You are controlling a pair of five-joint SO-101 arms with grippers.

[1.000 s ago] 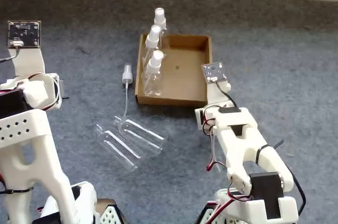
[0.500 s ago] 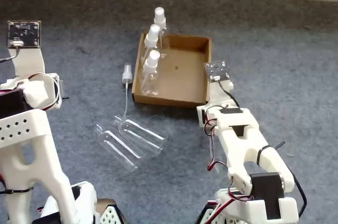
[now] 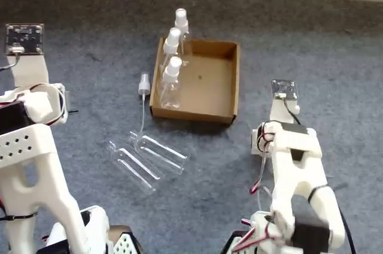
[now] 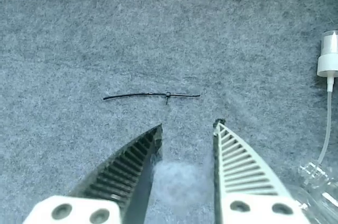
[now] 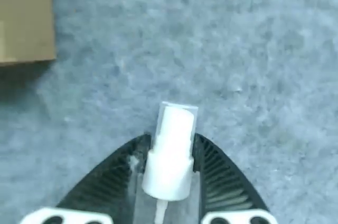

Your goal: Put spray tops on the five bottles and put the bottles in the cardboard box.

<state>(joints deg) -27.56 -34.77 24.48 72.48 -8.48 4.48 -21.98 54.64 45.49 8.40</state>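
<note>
Right arm [image 3: 293, 158] pulls away
The right gripper [image 5: 169, 147], clamping a spray top [image 5: 170, 155], swung rightward off the near corner of the cardboard box [image 3: 234, 80], which shifted slightly.

White left arm [image 3: 30, 146] and right arm [image 3: 296, 164]
Red, black cables [image 3: 258, 179]; left gripper's [image 4: 188, 126] ribbed fingers [image 4: 132, 160]: one black, one white.

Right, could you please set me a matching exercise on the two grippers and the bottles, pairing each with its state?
Things:
1. left gripper
2. right gripper
3. capped bottles
4. uncapped bottles

States:
a. lying flat
b. shut on a spray top
c. open, near a cable tie
d. upright by a wall of the cardboard box

Pairs: 1-c, 2-b, 3-d, 4-a.
</note>
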